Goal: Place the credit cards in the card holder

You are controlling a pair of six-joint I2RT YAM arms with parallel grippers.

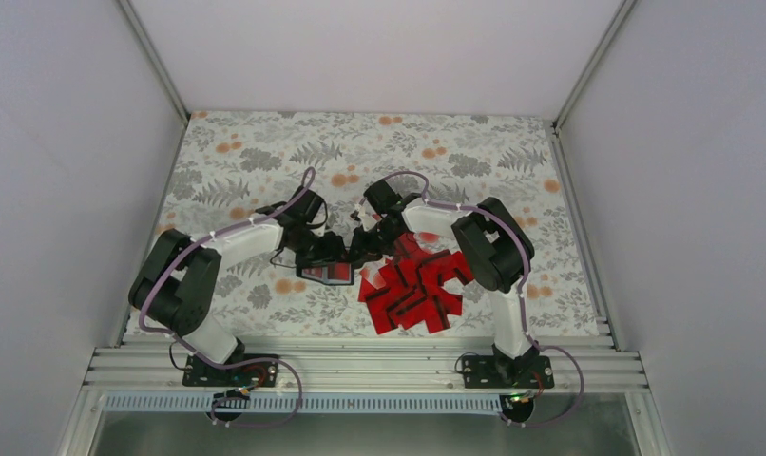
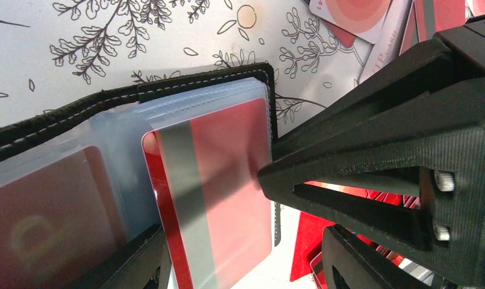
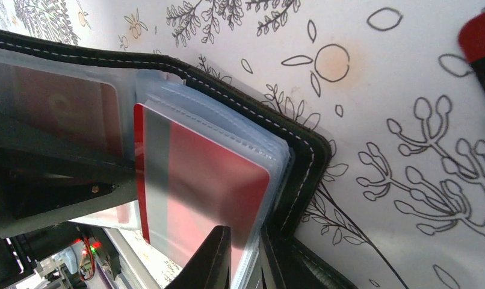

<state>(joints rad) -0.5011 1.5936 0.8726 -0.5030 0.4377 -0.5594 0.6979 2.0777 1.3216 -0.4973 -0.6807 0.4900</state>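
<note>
The card holder (image 1: 327, 275) lies open on the cloth between both arms, black-edged (image 2: 198, 84) (image 3: 306, 150) with clear sleeves. A red credit card (image 2: 228, 180) (image 3: 210, 174) with a grey stripe sits in the top sleeve, a thin red strip still showing outside it. Another card (image 2: 41, 211) shows in the left pocket. My right gripper (image 3: 243, 238) (image 1: 360, 249) is shut on the sleeve stack's edge. My left gripper (image 2: 246, 241) (image 1: 324, 252) stands open astride the sleeve, one finger (image 3: 47, 174) lying across the holder's left half. A pile of red credit cards (image 1: 412, 290) lies to the right.
The floral cloth (image 1: 265, 161) covers the table. Pale-faced cards (image 2: 354, 12) lie just beyond the holder. White walls close in the left, right and back; an aluminium rail (image 1: 360, 366) runs along the near edge by the arm bases.
</note>
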